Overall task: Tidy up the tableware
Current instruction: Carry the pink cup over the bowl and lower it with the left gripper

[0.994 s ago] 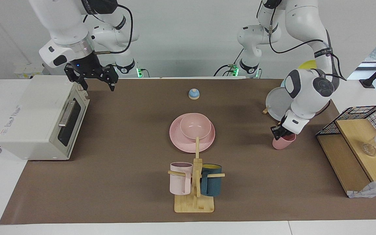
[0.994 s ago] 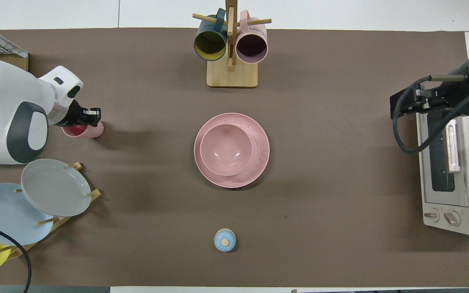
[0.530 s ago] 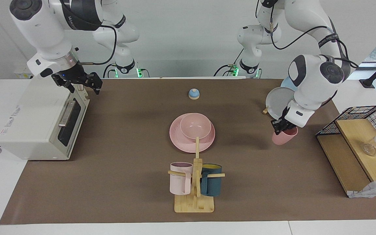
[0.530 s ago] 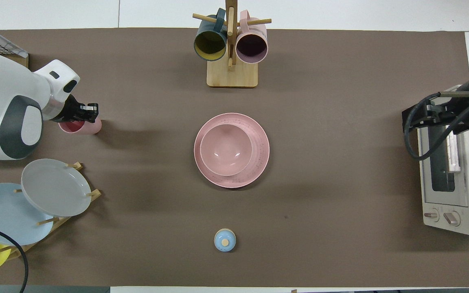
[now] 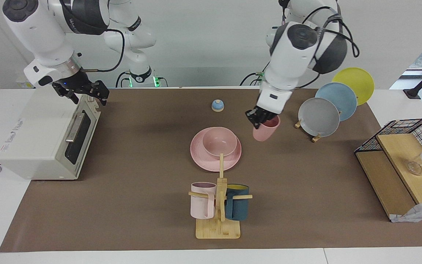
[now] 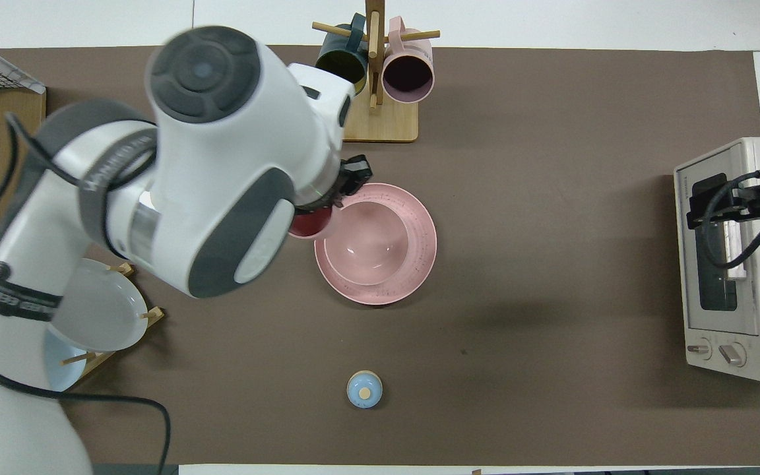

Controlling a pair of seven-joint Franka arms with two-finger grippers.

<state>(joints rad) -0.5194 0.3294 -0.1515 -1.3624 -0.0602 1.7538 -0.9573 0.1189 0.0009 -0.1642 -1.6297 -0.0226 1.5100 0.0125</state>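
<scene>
The pink plate [image 5: 204, 161] lies at the middle of the mat with the pink bowl [image 5: 219, 141] in it. They also show in the overhead view, the plate [image 6: 416, 274] and the bowl [image 6: 370, 247]. My left gripper [image 5: 259, 118] is shut on the rim of the small pink cup [image 5: 266, 130]. It holds the cup tilted in the air, over the mat just beside the plate, toward the left arm's end. In the overhead view the arm hides most of the cup [image 6: 311, 225]. My right gripper [image 5: 86, 93] is open and empty over the toaster oven's top front edge.
A toaster oven [image 5: 46, 135] stands at the right arm's end. A wooden mug rack [image 5: 218, 227] with a pale pink and a dark blue mug stands farther out than the plate. A rack of grey, blue and yellow plates [image 5: 319, 117] and a wire basket [image 5: 412, 128] stand at the left arm's end. A blue bell [image 5: 217, 105] sits nearer the robots.
My left gripper has lifted the pink cup off the mat by the plate rack and carried it over to beside the pink plate. My right gripper has drifted a little over the oven.
</scene>
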